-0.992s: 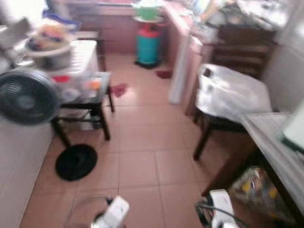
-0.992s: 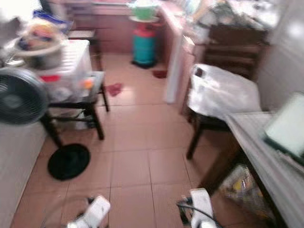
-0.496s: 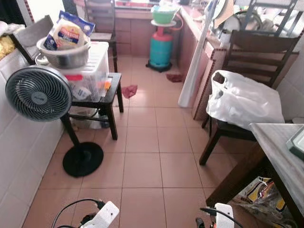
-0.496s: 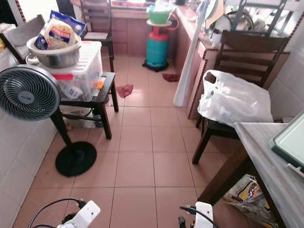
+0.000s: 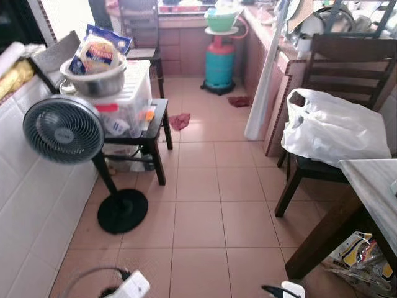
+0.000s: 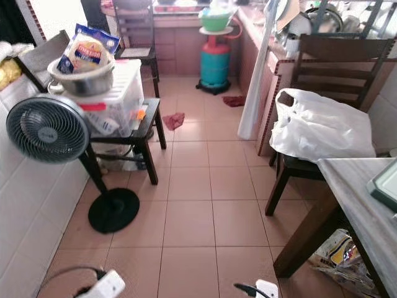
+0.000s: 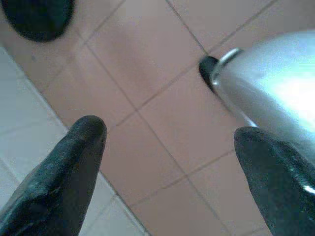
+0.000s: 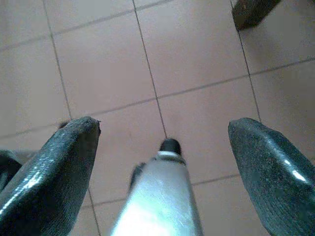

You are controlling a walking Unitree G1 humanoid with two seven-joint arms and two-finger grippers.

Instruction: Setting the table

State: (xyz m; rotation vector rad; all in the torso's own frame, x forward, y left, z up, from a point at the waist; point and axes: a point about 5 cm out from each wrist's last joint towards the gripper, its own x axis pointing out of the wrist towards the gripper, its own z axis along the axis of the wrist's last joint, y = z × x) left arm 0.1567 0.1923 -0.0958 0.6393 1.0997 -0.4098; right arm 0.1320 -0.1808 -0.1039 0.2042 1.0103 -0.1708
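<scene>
The wooden dining table [image 6: 356,202] stands at the right edge of the eye views, with the corner of a green tray [image 6: 386,185] lying on it. Both arms hang low: the left forearm [image 5: 133,287] and the right forearm [image 5: 291,289] just show at the bottom. In the left wrist view my left gripper [image 7: 170,132] is open over bare floor tiles, with nothing between its fingers. My right gripper [image 8: 165,125] is also open and empty, above the tiles near a table leg [image 8: 251,11].
A standing fan [image 5: 64,129] and a black chair [image 5: 155,118] carrying a plastic box and a metal bowl [image 5: 99,76] line the left wall. A chair with a white plastic bag [image 5: 335,130] stands beside the dining table. Beyond are a gas cylinder [image 5: 219,65] and a red cloth [image 5: 180,120].
The whole picture has shifted and sharpened, so the camera has moved; less of the table and tray shows. Both arms sit lower in the frame.
</scene>
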